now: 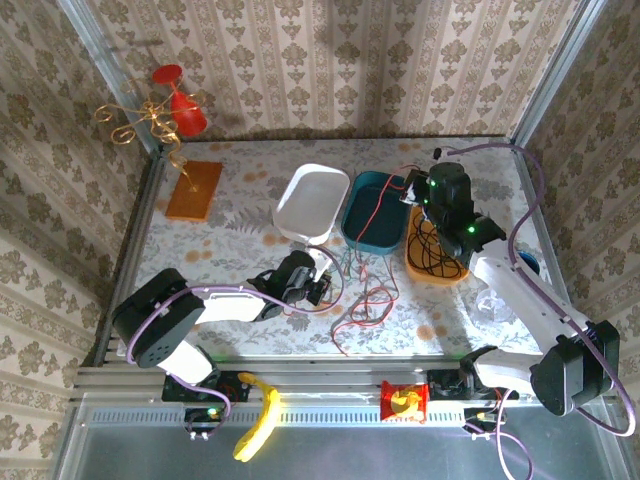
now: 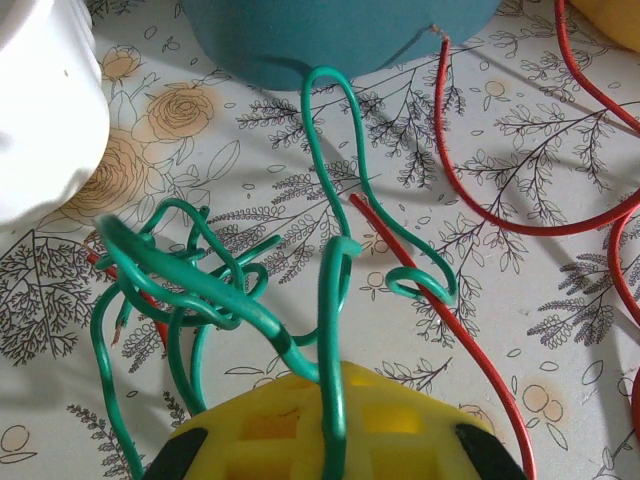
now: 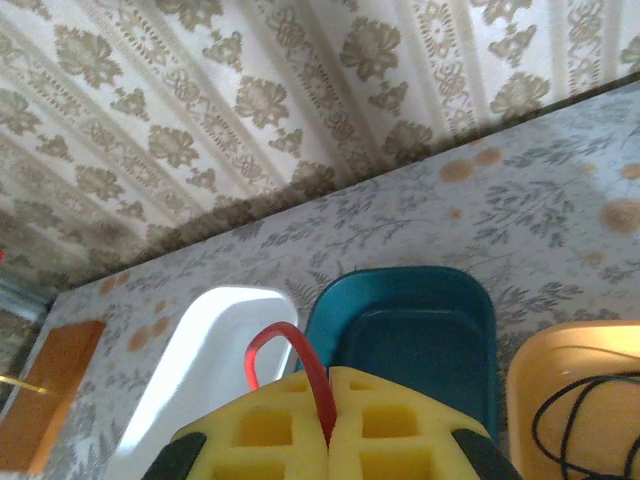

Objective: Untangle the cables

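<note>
Pinching the red cable point(image 3: 308, 370) above the teal tray point(image 3: 420, 330), the right gripper point(image 3: 328, 420) looks set to draw it free while the left gripper point(image 2: 330, 410), clamped on the green cable point(image 2: 200, 285), anchors that near the table's point(image 1: 230, 220) middle.

Top external: we look down from above and behind the arm bases toward the far wall, far enough back to take in the whole table point(image 1: 250, 190).

Left wrist: we sit just over the left jaws, very close to the table and facing its far edge. The green cable point(image 2: 215, 290) fills the foreground.

Right wrist: we are higher, over the right jaws and the red cable point(image 3: 300, 365), looking obliquely at the far edge and the wall.

Shared: the teal tray point(image 2: 300, 40) and white tray point(image 3: 200, 350) appear in all three views. The yellow tray point(image 3: 550, 355) appears in the top and right wrist views.
</note>
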Tool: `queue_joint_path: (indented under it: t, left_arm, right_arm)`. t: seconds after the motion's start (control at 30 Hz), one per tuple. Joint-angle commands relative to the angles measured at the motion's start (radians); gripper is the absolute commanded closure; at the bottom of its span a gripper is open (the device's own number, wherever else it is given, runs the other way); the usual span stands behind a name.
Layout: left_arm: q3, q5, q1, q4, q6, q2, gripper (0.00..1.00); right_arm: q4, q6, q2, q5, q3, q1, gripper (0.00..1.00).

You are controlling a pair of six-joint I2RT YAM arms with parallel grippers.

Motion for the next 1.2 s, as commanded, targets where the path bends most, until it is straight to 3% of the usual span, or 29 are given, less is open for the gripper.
queue_joint_path:
  t: [0.0, 0.17, 0.3, 0.53, 0.73, 1.17]
  left_arm:
    - [0.006, -0.019, 0.003, -0.031, -0.023, -0.018, 1.00]
    - [0.009, -0.027, 0.003, -0.039, -0.023, -0.019, 1.00]
    - [0.010, -0.034, 0.003, -0.042, -0.023, -0.021, 1.00]
    - [0.012, -0.038, 0.004, -0.043, -0.022, -0.015, 1.00]
    - [0.012, -0.037, 0.004, -0.044, -0.022, -0.017, 1.00]
    - [0.017, -0.050, 0.004, -0.078, -0.009, -0.032, 1.00]
  right_arm:
    - [0.016, -0.020, 0.002, 0.052, 0.016, 0.000, 1.00]
    - [0.042, -0.016, -0.028, -0.142, 0.086, 0.005, 1.00]
    - [0.009, -0.007, -0.075, -0.220, 0.151, 0.006, 1.00]
    - [0.003, -0.018, -0.110, -0.187, 0.231, 0.006, 1.00]
    - [0.034, -0.057, -0.037, -0.118, 0.295, -0.007, 1.00]
    - [0.086, 0.018, 0.001, -0.178, 0.371, -0.045, 1.00]
